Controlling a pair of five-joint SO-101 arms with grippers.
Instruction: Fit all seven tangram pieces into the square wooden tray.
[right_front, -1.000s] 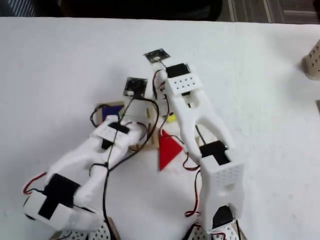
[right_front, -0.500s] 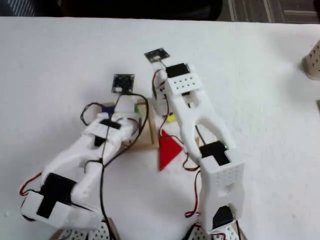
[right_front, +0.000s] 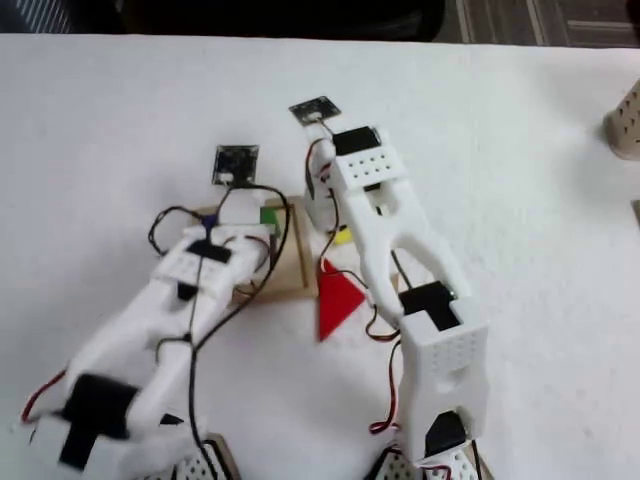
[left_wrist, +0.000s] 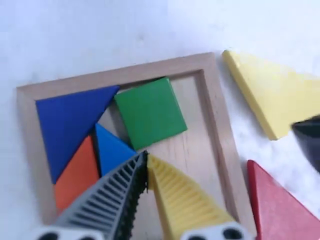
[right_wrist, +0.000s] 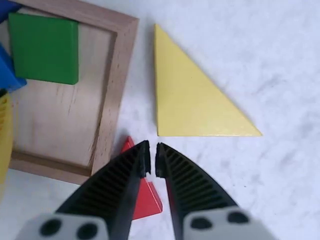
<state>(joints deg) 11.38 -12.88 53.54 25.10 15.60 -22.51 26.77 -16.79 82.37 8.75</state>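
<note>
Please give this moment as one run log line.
tray: green square inside | yellow triangle, red triangle: outside | left tool, right tool: shut

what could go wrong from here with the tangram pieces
1. The green square lies a little askew in the tray, so it may block room for the yellow triangle and red triangle, both on the table outside the tray.
2. The left gripper is over the tray and the right gripper is just outside its rim, so they may collide.
</note>
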